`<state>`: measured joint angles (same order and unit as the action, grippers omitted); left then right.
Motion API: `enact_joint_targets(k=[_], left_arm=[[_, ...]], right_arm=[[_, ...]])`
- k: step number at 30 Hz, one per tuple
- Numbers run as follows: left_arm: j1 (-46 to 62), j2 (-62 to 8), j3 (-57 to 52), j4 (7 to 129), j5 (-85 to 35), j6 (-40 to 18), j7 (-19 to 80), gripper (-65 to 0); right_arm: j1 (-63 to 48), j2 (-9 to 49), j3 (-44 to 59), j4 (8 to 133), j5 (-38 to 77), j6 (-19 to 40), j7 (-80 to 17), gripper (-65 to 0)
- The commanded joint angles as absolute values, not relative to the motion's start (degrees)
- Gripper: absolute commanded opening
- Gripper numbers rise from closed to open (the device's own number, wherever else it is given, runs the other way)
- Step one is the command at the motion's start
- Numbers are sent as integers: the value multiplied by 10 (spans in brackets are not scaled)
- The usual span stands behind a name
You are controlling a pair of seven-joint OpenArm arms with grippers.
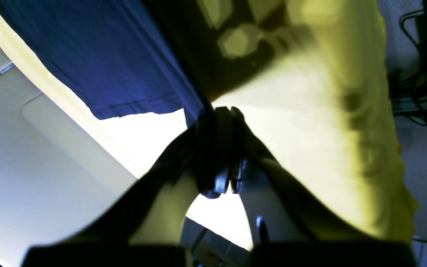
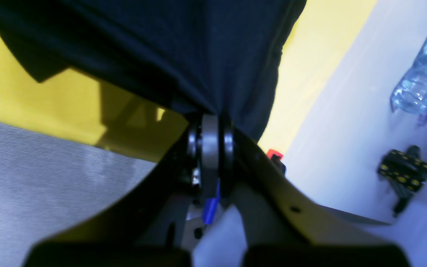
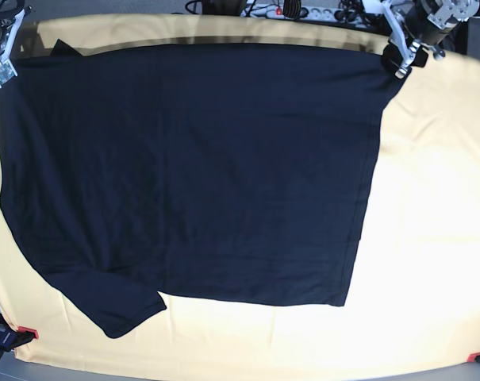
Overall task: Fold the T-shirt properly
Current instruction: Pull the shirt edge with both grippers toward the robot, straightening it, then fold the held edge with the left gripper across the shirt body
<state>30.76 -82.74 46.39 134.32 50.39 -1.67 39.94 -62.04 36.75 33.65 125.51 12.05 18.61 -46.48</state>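
From the base camera I see the T-shirt spread across most of the yellow cloth, its top edge pulled taut along the cloth's far edge, with one sleeve trailing toward the near left corner. The left gripper sits at the shirt's far right corner and the right gripper at its far left corner — both small in this view, so their jaws are unreadable from here.

The wrist cameras fill that in. On the left wrist view, the left gripper is pressed together on a bunched edge of the T-shirt, whose stitched hem hangs straight above the bright cloth. On the right wrist view, the right gripper pinches gathered folds of the matte, soft-knit T-shirt. Only this view shows a clear plastic bottle lying on a pale surface and a black object with yellow dots — possibly a clamp.
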Motion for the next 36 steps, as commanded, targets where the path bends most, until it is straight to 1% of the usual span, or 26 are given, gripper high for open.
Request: enact_joint_targets(k=[1,4,8,11,16,20,23,26,30,32,34,36], left_arm=[[305,-840,460,1350,519,-4,412,-650],[304,-839,451,1350,537,30,412,-650],[304,-839,412,1350,535,30,401,-650],[304,-838,367,1350,505,30,358,-650],[304,-809,272,1350,417,-7,282,-650],[304,-787,202,1350,354,-30,238,-650],[304,-774,169,1350,319,-33,217,-650],[303,-768,155,1350,319,-33,201,-650],[257,-751,155,1345,287,-35,189,-650],[229,-738,155,1328,263,-35,171,-650],[202,-723,155,1308,237,-55,145,-650],[173,-709,155,1288,213,-88,119,-650]], right_arm=[[-625,374,346,1262,98,174,-467,-650],[-625,375,346,1270,97,173,-451,-650],[-606,376,346,1276,88,173,-418,-650],[-580,380,345,1276,90,184,-410,-650],[-526,380,345,1264,151,245,-385,-650],[-477,380,345,1238,171,267,-383,-650],[-444,380,345,1200,206,296,-381,-650],[-412,380,344,1164,226,314,-382,-650],[-386,380,344,1149,243,316,-381,-650],[-382,380,344,1149,259,327,-381,-650],[-375,380,337,1149,262,335,-378,-650],[-362,380,320,1149,253,328,-379,-650]])
